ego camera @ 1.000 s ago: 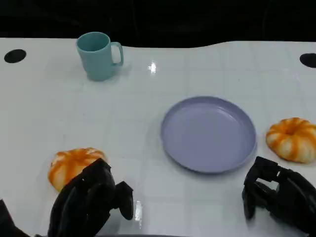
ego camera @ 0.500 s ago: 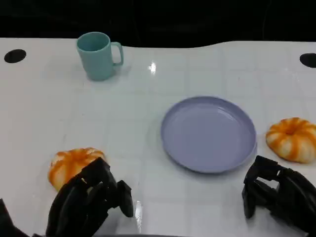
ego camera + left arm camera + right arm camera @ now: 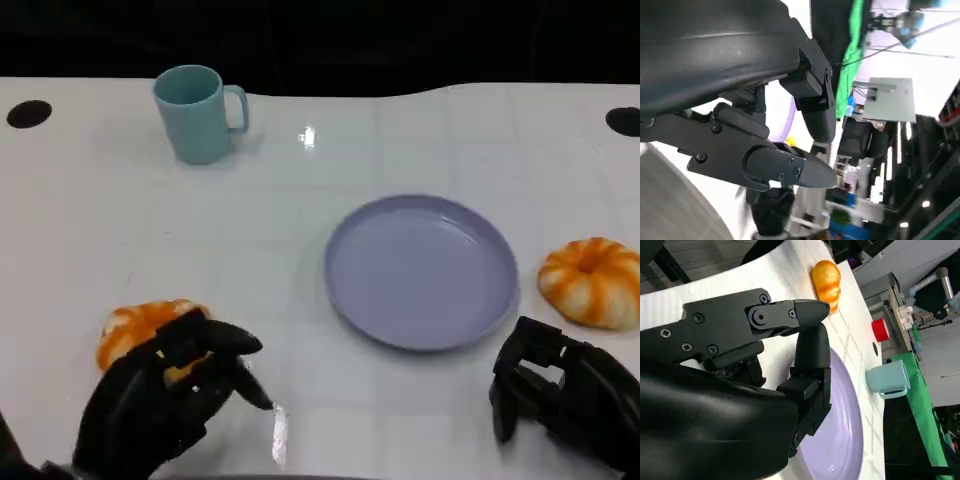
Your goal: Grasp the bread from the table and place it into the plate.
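1. My left hand (image 3: 160, 400) is reaching over the near bread (image 3: 135, 328) at the surface's (image 3: 300, 240) 8 o'clock, fingers (image 3: 215, 340) partly open and pointing right, past it, grip not closed.
2. The teal mug (image 3: 198, 112) is standing at 11 o'clock.
3. The plate (image 3: 420, 270) is sitting near centre, unfilled.
4. A second bread (image 3: 592, 282) is lying at 3 o'clock.
5. My right hand (image 3: 565, 395) is hovering at 5 o'clock, fingers curled, holding nothing.

Looked like a robotics lab or test workshop. A glossy white tabletop (image 3: 300, 230) with black round holes (image 3: 30, 113) served as the work surface; the wrist views showed a green cloth backdrop (image 3: 852, 55), hanging cables, a grey metal equipment stand (image 3: 887, 100) and another robot arm (image 3: 940, 277).
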Controlling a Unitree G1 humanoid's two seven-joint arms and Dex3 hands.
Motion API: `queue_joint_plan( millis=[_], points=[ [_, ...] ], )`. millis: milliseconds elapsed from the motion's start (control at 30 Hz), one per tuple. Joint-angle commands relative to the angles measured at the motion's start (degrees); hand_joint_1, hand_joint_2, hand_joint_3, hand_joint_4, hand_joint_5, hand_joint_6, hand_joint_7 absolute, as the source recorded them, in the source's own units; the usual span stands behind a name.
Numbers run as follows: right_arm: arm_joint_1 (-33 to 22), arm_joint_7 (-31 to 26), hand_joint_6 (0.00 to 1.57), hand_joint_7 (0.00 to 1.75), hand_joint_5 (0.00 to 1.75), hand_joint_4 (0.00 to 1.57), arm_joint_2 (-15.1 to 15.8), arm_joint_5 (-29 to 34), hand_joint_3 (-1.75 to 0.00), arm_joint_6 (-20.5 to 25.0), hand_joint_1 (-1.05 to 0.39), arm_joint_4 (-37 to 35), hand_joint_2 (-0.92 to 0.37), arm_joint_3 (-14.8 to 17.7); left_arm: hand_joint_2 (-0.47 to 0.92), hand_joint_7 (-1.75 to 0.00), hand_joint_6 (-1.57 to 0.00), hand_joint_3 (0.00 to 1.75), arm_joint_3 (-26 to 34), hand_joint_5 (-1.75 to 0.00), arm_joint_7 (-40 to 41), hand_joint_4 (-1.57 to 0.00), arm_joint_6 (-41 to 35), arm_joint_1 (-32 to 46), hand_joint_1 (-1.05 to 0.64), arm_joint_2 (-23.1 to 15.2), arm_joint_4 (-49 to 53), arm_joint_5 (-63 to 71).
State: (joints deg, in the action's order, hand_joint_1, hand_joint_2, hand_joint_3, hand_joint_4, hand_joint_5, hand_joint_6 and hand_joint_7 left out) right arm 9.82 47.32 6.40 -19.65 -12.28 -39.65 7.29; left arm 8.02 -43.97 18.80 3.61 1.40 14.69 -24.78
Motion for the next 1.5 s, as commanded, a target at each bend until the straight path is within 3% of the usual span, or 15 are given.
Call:
queue_joint_plan(
  millis=[33, 167, 300, 333, 367, 433, 533, 567, 667, 833, 1100, 1200, 1500],
  points=[
    [-0.4, -0.5, 0.65, 1.51, 1.72, 0.72, 0.4, 0.6, -0.19, -0.2, -0.61, 0.2, -0.92, -0.1, 0.92, -0.36, -0.59, 0.09, -0.4, -0.98, 4.9, -0.41, 6.8, 0.1, -0.52, -3.8, -2.4, 9.0],
    [-0.5, -0.5, 0.65, 1.51, 1.73, 0.72, 0.3, 0.6, -0.19, -0.4, -0.6, 0.2, -0.92, -0.1, 0.92, -0.11, -0.56, 0.07, -1.5, -0.73, 11.8, -0.24, 7.4, 2.0, -0.42, -6.4, -7.6, 17.7],
    [-0.8, -0.6, 0.64, 1.51, 1.73, 0.71, 0.2, 0.5, -0.2, -0.2, -0.6, 0.7, -0.92, -0.3, 0.92, -0.02, -0.49, 0.11, -2.2, -0.58, 19.8, -0.15, 12.3, 3.2, -0.24, -9.9, -12.3, 32.1],
    [-0.9, -0.7, 0.64, 1.51, 1.73, 0.71, 0.1, 0.5, -0.19, -0.2, -0.59, 0.8, -0.92, -0.4, 0.85, -0.01, -0.45, 0.24, -2.2, -0.5, 22.8, -0.16, 13.4, 3.6, -0.16, -11.0, -13.7, 37.5],
    [-0.9, -0.8, 0.64, 1.51, 1.73, 0.72, 0.1, 0.4, -0.19, -0.3, -0.59, 0.9, -0.92, -0.4, 0.68, -0.01, -0.43, 0.56, -2.3, -0.42, 24.9, -0.18, 13.8, 3.8, -0.11, -11.6, -14.6, 40.8],
    [-1.0, -0.8, 0.65, 1.51, 1.73, 0.72, 0.0, 0.1, -0.19, 0.3, -0.58, 1.2, -0.92, -0.4, 0.45, 0.0, -0.36, 1.01, -2.4, -0.29, 30.9, -0.2, 13.2, 4.4, -0.04, -14.5, -18.4, 53.9],
    [-1.1, -1.2, 0.65, 1.51, 1.73, 0.72, 0.1, 0.3, -0.19, 0.4, -0.58, 1.6, -0.92, -0.7, 0.37, 0.0, -0.27, 1.13, -3.3, -0.19, 35.3, -0.16, 8.2, 5.4, -0.02, -17.2, -25.3, 69.7],
    [-1.1, -1.5, 0.65, 1.51, 1.74, 0.72, 0.1, 0.6, -0.19, 0.3, -0.59, 1.7, -0.92, -0.8, 0.38, 0.0, -0.25, 1.1, -3.7, -0.15, 35.3, -0.14, 6.1, 5.7, -0.02, -17.6, -27.4, 73.4],
    [-1.2, -1.8, 0.65, 1.52, 1.74, 0.72, 0.1, 0.8, -0.2, -0.2, -0.59, 1.8, -0.92, -1.0, 0.52, 0.0, -0.21, 0.7, -5.7, -0.05, 34.3, -0.11, 1.3, 5.9, -0.05, -18.9, -31.2, 80.8],
    [-0.8, -1.4, 0.64, 1.53, 1.74, 0.71, 0.3, 0.8, -0.22, -0.7, -0.59, 0.9, -0.92, -1.1, 0.59, 0.0, -0.16, 0.44, -9.8, 0.0, 29.1, -0.04, -5.4, 3.6, -0.12, -22.3, -33.2, 87.4],
    [1.2, 1.5, 0.63, 1.52, 1.74, 0.71, 0.1, -0.6, -0.2, -2.2, -0.57, -3.5, -0.92, 0.1, 0.56, 0.0, -0.16, 0.28, -14.9, -0.01, 17.7, -0.05, -12.6, -2.8, -0.18, -26.4, -30.2, 86.5],
    [1.2, 1.0, 0.64, 1.51, 1.74, 0.7, 0.2, 0.3, -0.21, -3.2, -0.58, -3.4, -0.92, -0.1, 0.62, 0.0, -0.17, 0.16, -16.5, 0.0, 17.4, -0.04, -14.4, -5.7, -0.25, -26.7, -25.4, 85.7],
    [1.0, 0.9, 0.66, 1.5, 1.74, 0.71, 0.2, 0.6, -0.21, -4.9, -0.61, -4.2, -0.92, -0.1, 0.68, 0.0, -0.13, 0.1, -21.1, 0.0, 21.1, -0.01, -16.6, -11.0, -0.3, -27.7, -15.3, 84.8]
  ],
)
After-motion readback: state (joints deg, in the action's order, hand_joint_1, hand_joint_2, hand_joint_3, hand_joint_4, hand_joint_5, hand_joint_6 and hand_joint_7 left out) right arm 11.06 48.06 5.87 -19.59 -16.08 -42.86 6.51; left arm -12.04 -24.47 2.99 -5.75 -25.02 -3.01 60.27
